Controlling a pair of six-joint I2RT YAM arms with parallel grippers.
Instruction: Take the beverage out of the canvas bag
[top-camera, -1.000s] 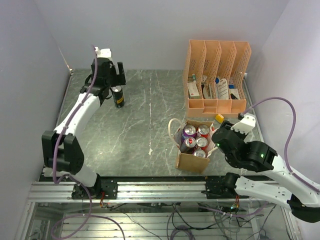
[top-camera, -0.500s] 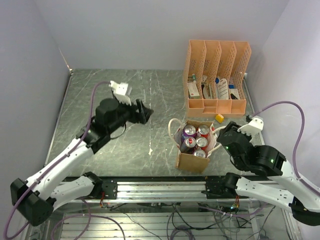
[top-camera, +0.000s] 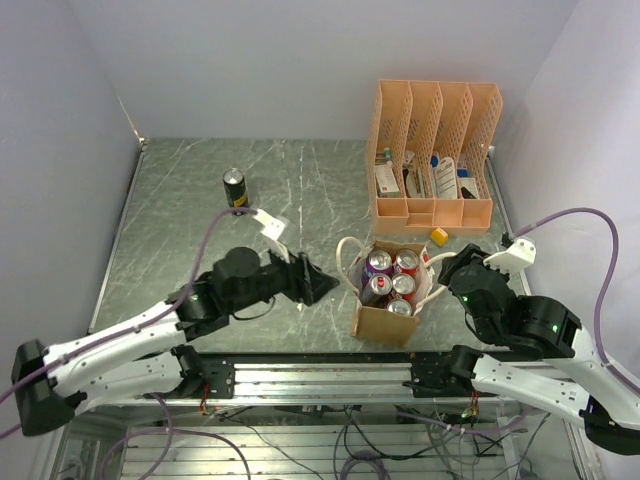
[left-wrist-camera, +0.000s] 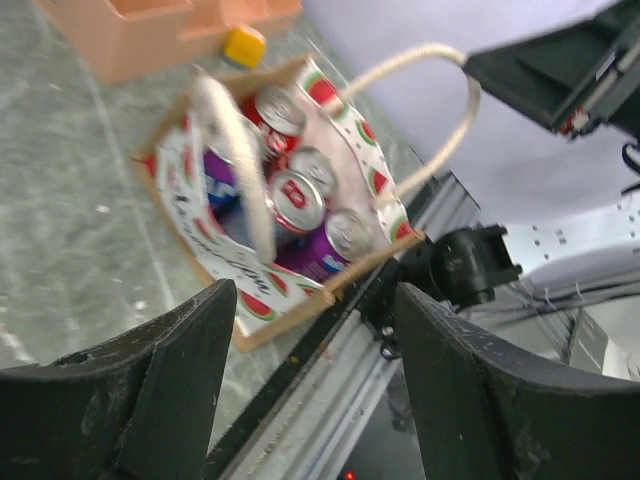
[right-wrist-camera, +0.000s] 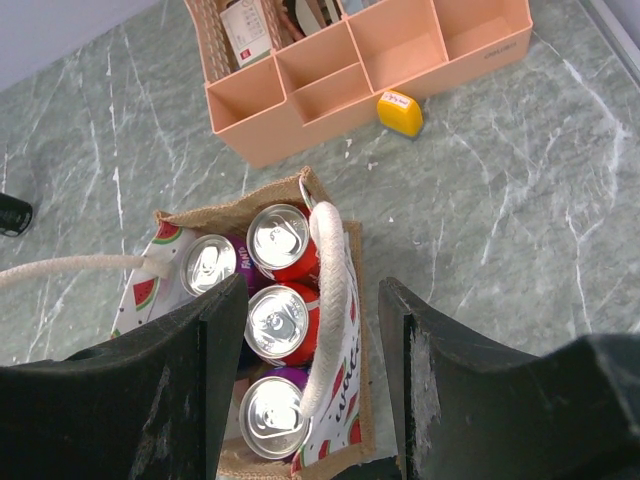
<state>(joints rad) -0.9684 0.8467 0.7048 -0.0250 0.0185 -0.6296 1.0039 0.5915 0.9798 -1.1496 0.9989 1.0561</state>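
Approach step: left gripper (top-camera: 322, 285) and right gripper (right-wrist-camera: 310, 295) flanking the canvas bag (top-camera: 382, 322), both spread, empty. Next: pinch one can (right-wrist-camera: 277, 322) inside.

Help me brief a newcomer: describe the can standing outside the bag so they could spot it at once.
Start at the grey marbled table and look to its far left, away from the peach-orange perforated file organizer. A dark drink can with a yellowish band stands upright alone there, unlike the red and purple cans packed in the tan canvas bag.
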